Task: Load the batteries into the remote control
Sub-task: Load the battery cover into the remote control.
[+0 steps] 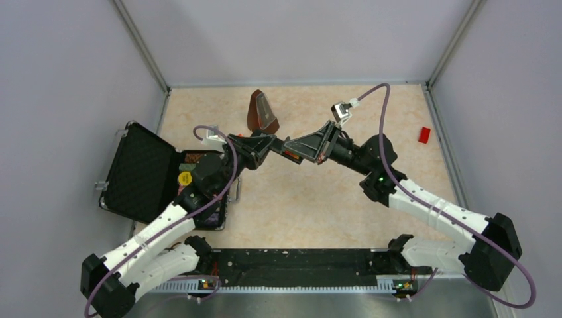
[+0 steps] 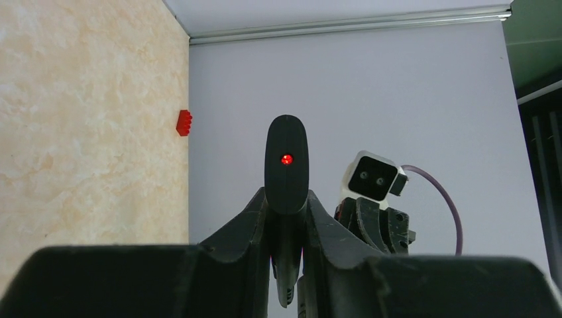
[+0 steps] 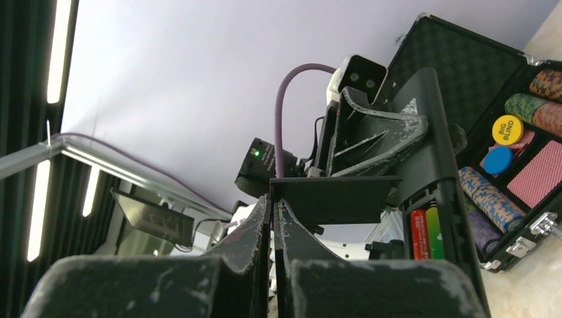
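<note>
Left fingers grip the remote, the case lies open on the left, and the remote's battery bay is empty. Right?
Not empty: the right wrist view shows the batteries, red and green, side by side in the remote control's open bay. The left fingers do grip it, and the case lies open on the left.

black case (image 1: 136, 173) open, left edge, chips (image 3: 494, 199) inside | brown metronome (image 1: 262, 112) upright, far centre | red block (image 1: 424, 135) far right

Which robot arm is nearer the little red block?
Right. The right pincer hangs mid-table, leftward of the red block; the left pincer meets it from the left side, nearer the poker-chip case.
</note>
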Motion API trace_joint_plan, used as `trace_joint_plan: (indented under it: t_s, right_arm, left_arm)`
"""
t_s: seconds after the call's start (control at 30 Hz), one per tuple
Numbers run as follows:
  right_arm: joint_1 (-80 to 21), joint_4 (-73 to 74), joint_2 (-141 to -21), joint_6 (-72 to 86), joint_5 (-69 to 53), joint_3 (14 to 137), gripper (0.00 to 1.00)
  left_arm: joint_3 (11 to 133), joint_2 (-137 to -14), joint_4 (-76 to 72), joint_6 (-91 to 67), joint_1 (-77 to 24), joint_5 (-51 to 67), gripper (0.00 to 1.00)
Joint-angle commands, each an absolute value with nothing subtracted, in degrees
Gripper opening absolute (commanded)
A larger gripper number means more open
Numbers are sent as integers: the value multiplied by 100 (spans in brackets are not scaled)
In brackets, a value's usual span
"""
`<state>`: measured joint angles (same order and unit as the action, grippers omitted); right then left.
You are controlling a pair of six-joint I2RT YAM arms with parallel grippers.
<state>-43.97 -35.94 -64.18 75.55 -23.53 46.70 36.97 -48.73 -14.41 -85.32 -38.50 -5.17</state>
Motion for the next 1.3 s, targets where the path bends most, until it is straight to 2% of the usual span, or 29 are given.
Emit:
trace_joint_plan:
  t_s: [0.0, 0.8, 1.07, 1.27]
  right_arm:
    - [-4324, -3651, -6307, 7743, -2093, 4644, 0]
    - [-4136, -4246, -6640, 8637, -2246, 4077, 0]
    - [-4057, -3962, -6518, 8614, -2254, 3981, 0]
    - [-4034, -3449, -6406, 8533, -2318, 3986, 4]
  left_arm:
    - [3739, -4735, -1925, -8545, -3829, -523, 0]
    - [3598, -4694, -2247, -8729, -3692, -334, 0]
    - [3584, -4631, -2252, -8785, -3674, -360, 0]
    - [3575, -4610, -2262, -8801, -3667, -382, 0]
